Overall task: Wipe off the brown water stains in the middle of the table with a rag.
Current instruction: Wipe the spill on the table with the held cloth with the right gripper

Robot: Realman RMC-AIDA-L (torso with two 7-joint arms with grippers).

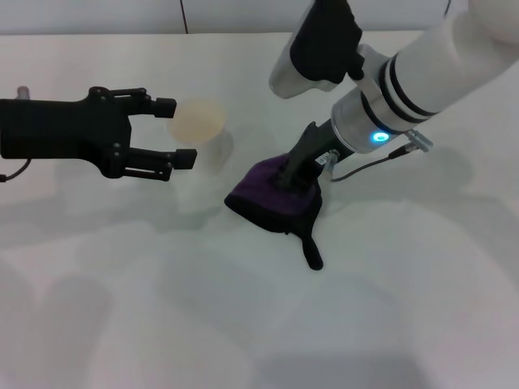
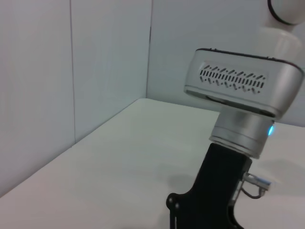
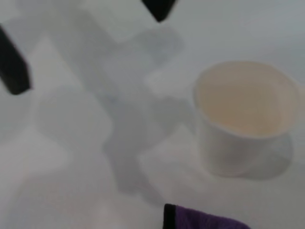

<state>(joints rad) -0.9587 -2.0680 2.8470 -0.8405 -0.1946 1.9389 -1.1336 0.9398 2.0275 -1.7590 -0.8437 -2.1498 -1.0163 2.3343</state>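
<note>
My right gripper (image 1: pixel 293 177) is pressed down into the dark purple rag (image 1: pixel 272 197) in the middle of the white table (image 1: pixel 389 292) and is shut on it. The rag's black tail (image 1: pixel 310 253) trails toward me. A corner of the rag shows in the right wrist view (image 3: pixel 200 220). No brown water stains show in any view. My left gripper (image 1: pixel 178 131) is open and empty, hovering high above the table with its fingertips just short of the white paper cup (image 1: pixel 201 138), apart from it.
The paper cup stands just left of the rag, its inside tan-tinted; it also shows in the right wrist view (image 3: pixel 243 119). The left wrist view shows my right arm's wrist (image 2: pixel 238 86) and a wall behind the table's far edge.
</note>
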